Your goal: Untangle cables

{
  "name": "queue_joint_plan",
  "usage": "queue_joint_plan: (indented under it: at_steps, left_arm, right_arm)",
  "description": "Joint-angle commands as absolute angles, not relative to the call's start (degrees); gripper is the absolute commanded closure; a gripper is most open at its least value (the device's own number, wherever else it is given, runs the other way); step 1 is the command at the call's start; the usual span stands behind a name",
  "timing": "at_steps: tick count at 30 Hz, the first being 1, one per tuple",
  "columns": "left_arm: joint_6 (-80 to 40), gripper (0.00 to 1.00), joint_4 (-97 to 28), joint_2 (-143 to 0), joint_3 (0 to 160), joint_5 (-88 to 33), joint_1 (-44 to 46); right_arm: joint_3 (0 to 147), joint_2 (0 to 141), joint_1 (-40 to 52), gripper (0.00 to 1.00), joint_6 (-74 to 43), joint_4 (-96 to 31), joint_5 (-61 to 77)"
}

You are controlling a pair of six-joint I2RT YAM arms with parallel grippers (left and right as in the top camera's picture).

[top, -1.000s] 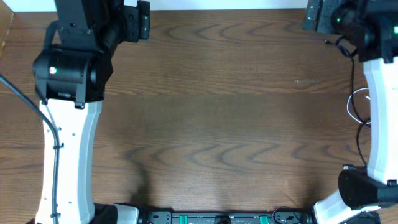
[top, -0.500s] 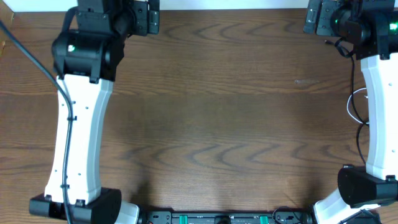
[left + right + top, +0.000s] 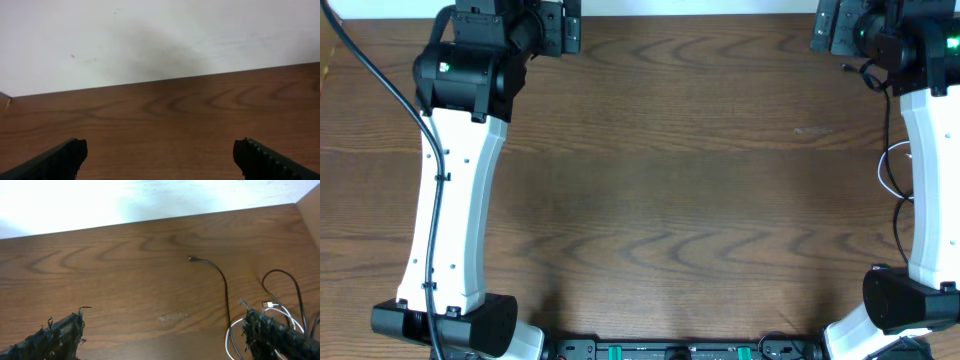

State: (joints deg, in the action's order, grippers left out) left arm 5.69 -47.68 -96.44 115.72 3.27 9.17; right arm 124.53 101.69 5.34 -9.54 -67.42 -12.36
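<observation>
1. Your left claw (image 3: 161, 167) is spread wide, with nothing between its fingers (image 3: 55, 159); it hangs by the far left corner of the table (image 3: 700, 180), looking at bare wood and the wall (image 3: 160, 35)
2. Your right claw (image 3: 165, 342) is just as wide and just as empty, up by the far right corner; its fingers (image 3: 57, 335) look wrapped in frayed black material
3. What you are after lies along the right edge, near that claw and partly under the right arm (image 3: 924, 170). The black cable (image 3: 223, 282) starts at a small plug (image 3: 191, 258) out on the wood and curves back toward the edge. The white cable (image 3: 883, 172) loops just beside it, and the two meet close to the right finger. You cannot tell which lies on top
4. Expect both to be light, thin and limp. On smooth wood they will likely slide and drag rather than hold a shape, so a pinch in mid-span would probably pull the whole loop along
5. Your best hold looks like the black cable just behind its plug. That end lies alone on bare wood, apart from the tangle, and the plug should stop the cord slipping through. Pull gently, since thin cords kink and small plugs may strain
6. No brand, label or writing can be read on cables, claws or table
</observation>
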Motion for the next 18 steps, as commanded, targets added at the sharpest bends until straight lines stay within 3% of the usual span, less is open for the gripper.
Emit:
queue_joint_plan:
  at_steps: [1, 18]
  left_arm:
    - [4.6, 0.02, -47.7, -96.2, 115.5, 6.7, 8.9]
    - [4.6, 0.02, -49.2, -96.2, 115.5, 6.7, 8.9]
  right_arm:
    - [124.9, 101.1, 5.7, 0.01, -8.7, -67.2, -14.0]
    - [124.9, 101.1, 5.6, 0.01, -8.7, -67.8, -14.9]
